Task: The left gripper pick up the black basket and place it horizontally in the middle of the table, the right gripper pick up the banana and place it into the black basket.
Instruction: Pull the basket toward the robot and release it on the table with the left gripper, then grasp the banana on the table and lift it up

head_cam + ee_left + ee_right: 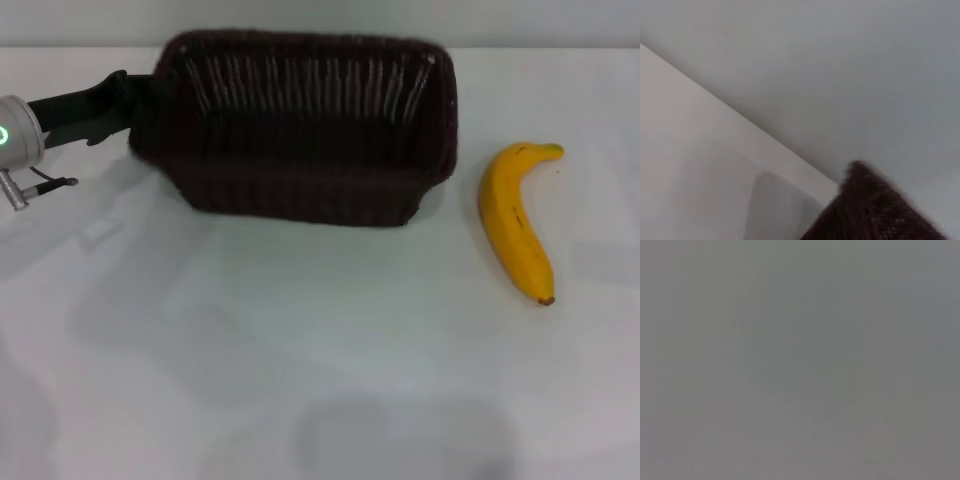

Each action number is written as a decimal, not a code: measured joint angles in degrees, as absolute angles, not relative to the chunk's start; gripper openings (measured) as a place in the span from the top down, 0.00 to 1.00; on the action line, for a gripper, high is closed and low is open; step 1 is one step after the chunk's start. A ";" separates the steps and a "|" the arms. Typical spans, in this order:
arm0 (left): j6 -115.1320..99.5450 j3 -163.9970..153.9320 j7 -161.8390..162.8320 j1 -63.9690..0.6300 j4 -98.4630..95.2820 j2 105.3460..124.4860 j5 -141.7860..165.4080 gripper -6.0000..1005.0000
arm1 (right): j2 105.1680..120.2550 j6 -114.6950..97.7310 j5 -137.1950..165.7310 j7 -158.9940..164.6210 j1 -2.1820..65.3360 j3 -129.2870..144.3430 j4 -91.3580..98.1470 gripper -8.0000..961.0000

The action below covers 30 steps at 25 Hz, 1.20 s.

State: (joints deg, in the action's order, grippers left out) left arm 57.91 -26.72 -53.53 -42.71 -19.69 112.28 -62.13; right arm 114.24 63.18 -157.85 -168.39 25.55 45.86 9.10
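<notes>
The black basket (300, 190) stands lengthwise across the far middle of the white table (300, 350), open side up and empty. My left gripper (140, 105) reaches in from the left and its black fingers are opening at the basket's left end wall. A dark corner of the basket (875, 210) shows in the left wrist view. The yellow banana (515, 225) lies on the table to the right of the basket, clear of it, stem end pointing away from me. My right gripper is out of view; the right wrist view shows only plain grey.
The table's far edge runs just behind the basket. The left arm's silver wrist (15, 140) with a green light sits at the left border.
</notes>
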 joint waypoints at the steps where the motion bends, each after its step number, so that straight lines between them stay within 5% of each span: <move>1: 57.89 -26.77 -53.45 -42.73 -19.69 112.32 -62.12 0.75 | 114.26 63.18 -157.85 -168.39 25.55 45.83 9.16 0.25; 6: 58.31 -27.39 -53.63 -42.50 -19.87 112.54 -62.06 0.70 | 114.77 63.09 -157.85 -168.40 25.64 46.06 9.66 0.25; 9: 59.81 -27.41 -54.38 -42.30 -20.30 112.54 -62.05 0.46 | 115.02 63.09 -157.85 -168.40 25.72 45.82 9.67 0.25; 20: 67.67 -27.29 -59.52 -35.06 -29.15 114.78 -67.19 0.16 | 115.28 63.19 -157.85 -167.93 25.76 45.76 9.35 0.25; 26: 74.29 -26.82 -71.21 -29.39 -31.18 115.20 -82.53 0.16 | 115.44 63.06 -157.85 -166.54 25.71 46.26 8.70 0.25; 30: 73.98 -26.74 -84.16 -24.96 -30.73 117.37 -95.93 0.16 | 115.36 62.87 -157.75 -162.28 25.27 49.44 8.08 0.25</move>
State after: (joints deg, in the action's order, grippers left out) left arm 73.98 -26.74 -84.16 -24.95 -30.73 117.37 -95.93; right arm 115.36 62.87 -157.75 -162.28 25.27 49.44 8.08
